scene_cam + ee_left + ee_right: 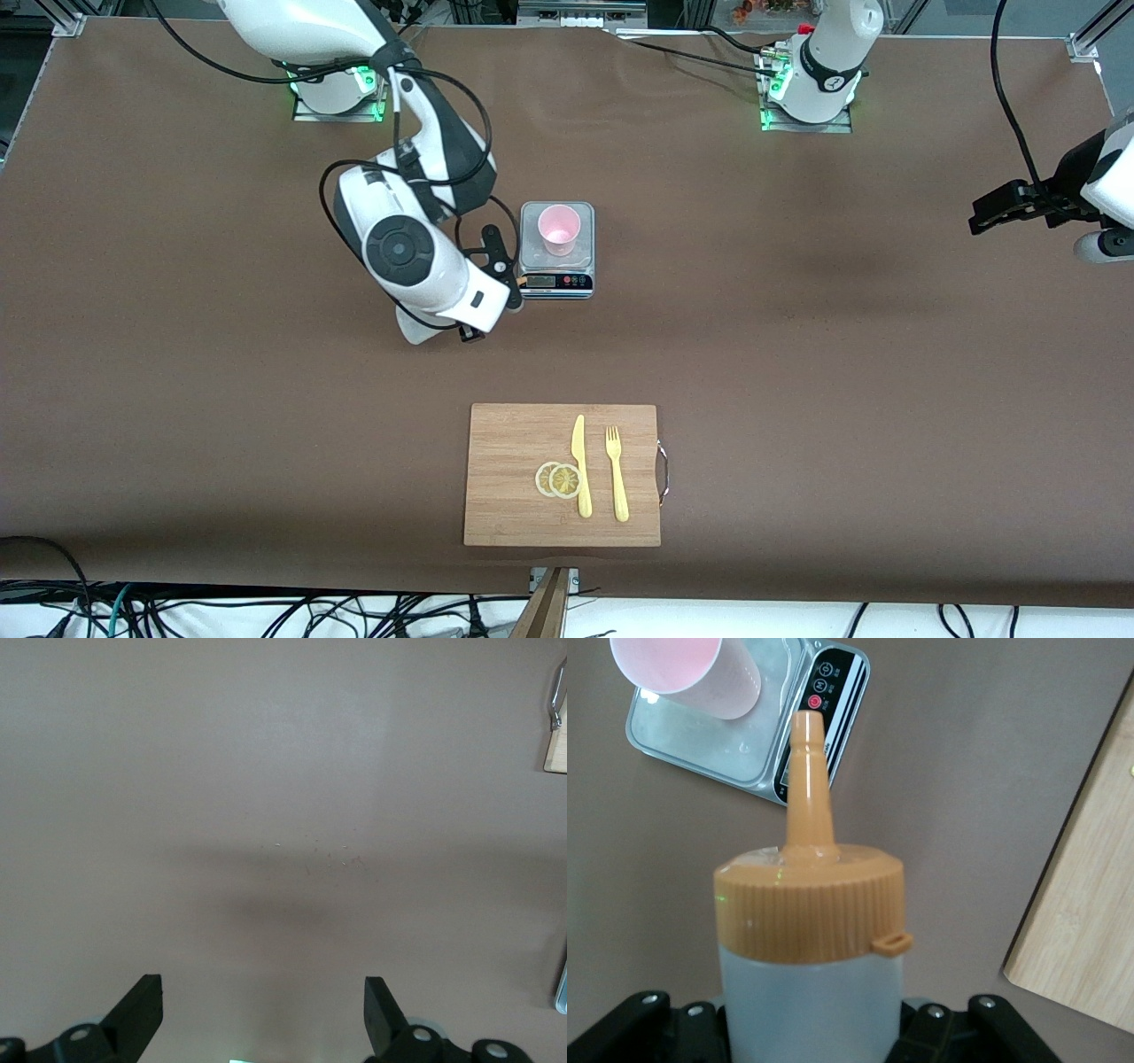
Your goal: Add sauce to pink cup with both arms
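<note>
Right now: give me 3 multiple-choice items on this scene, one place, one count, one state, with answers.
1. Where does the pink cup stand?
A. on the cutting board
B. on the scale
C. on the bare table

2. How many lemon slices lie on the cutting board?
A. one
B. two
C. four

3. What is the right gripper doing?
A. shut on the sauce bottle
B. open over the cup
C. holding the fork

Answers:
1. B, the cup sits on the plate of the scale.
2. B, two overlapping slices lie beside the knife, with the fork next to it.
3. A, the right wrist view shows the sauce bottle clamped at its base, nozzle pointing toward the scale. The left gripper waits open over bare table.
</note>
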